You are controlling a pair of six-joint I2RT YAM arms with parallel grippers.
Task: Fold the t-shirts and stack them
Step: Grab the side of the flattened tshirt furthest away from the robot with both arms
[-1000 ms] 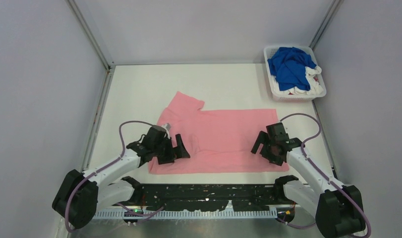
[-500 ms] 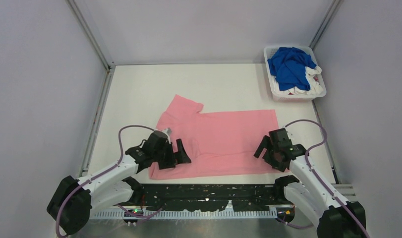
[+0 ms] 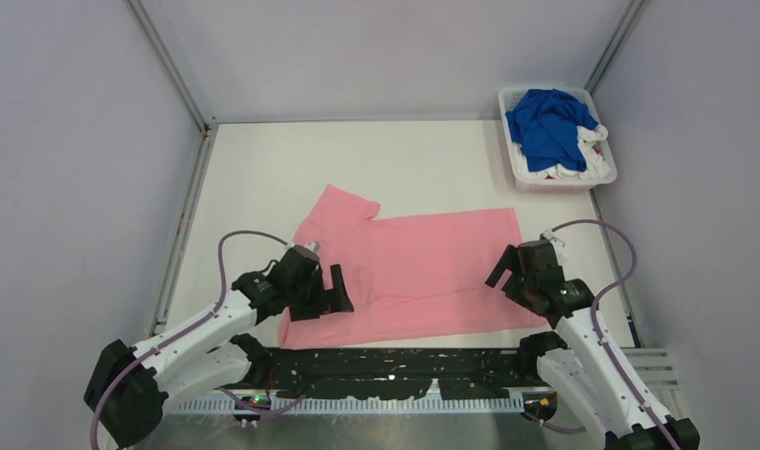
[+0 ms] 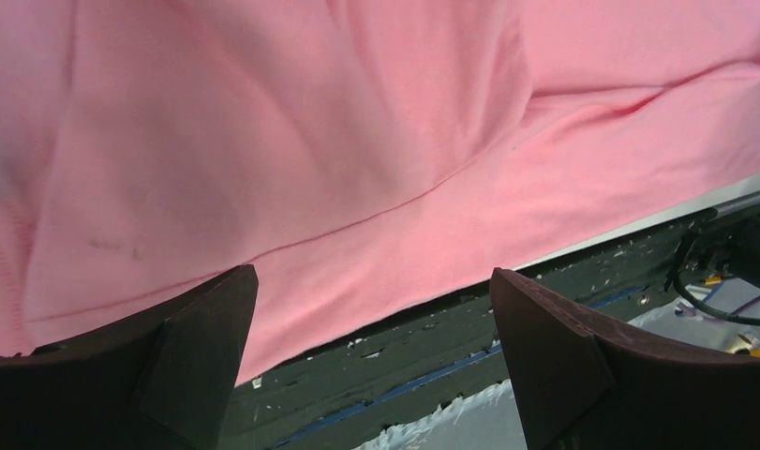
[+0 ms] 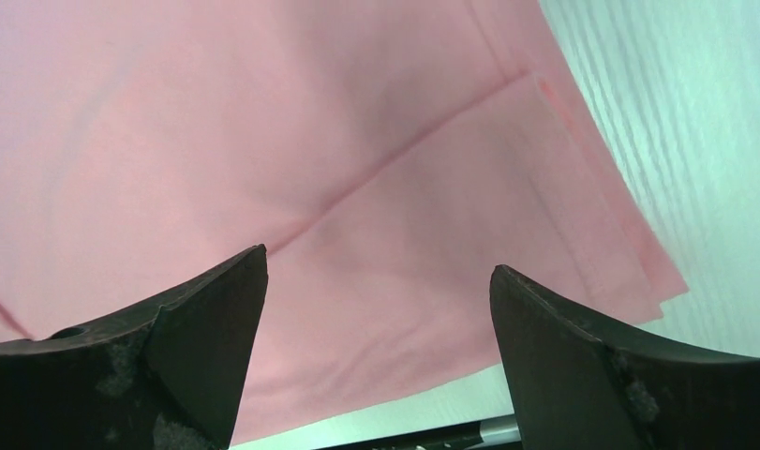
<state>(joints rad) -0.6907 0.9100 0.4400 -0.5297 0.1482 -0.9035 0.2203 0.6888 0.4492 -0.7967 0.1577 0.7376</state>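
both left gripper [image 4: 373, 274] and right gripper [image 5: 378, 262] gape over pink t-shirt [image 3: 423, 272].

Soft matt cloth: pink t-shirt [image 3: 432, 267], blue t-shirt [image 3: 547, 127]. White slatted plastic basket [image 3: 556, 185]. Smooth matt white table [image 3: 404, 155]. Grainy matt black fingers [image 5: 582, 375] on right gripper [image 5: 378, 262].

The bench [image 3: 413, 159] is a plain white top, closed in by pale walls on three sides. A pink t-shirt [image 3: 423, 272] lies flat across its near half, set sideways, with one short sleeve reaching toward the far left and the straight hem end toward the right. At that right corner the cloth shows several stacked edges, with bare white bench just beside them. The shirt's near left corner reaches the dark, flecked strip [image 3: 404, 361] along the front edge. A white slatted basket [image 3: 563, 185] stands in the far right corner, well apart from the shirt.
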